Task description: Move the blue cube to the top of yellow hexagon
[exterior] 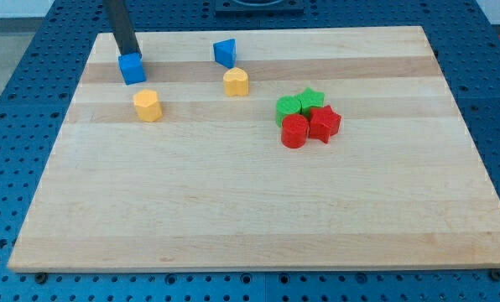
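Note:
The blue cube [132, 68] sits near the top left of the wooden board [258, 201]. My tip [129, 54] is right behind it, touching its top edge, with the dark rod rising toward the view's top. The yellow hexagon [148, 106] lies just below and slightly right of the blue cube, a small gap between them.
A second blue block, wedge-like [225, 53], lies at the top middle, with a yellow heart-like block [236, 82] below it. Right of centre is a tight cluster: a green block [289, 107], a green star [311, 99], a red cylinder [294, 131] and a red star [324, 123].

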Controlling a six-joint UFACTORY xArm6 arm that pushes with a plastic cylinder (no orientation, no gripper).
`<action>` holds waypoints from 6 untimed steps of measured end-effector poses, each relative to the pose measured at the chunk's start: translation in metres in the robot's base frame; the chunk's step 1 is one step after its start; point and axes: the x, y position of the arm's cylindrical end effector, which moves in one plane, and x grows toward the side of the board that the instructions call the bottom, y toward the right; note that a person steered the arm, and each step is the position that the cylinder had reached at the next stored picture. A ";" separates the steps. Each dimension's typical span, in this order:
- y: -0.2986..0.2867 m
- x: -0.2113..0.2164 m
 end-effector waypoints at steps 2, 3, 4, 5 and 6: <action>-0.003 0.011; -0.016 0.011; -0.029 0.018; -0.032 0.028; -0.028 0.030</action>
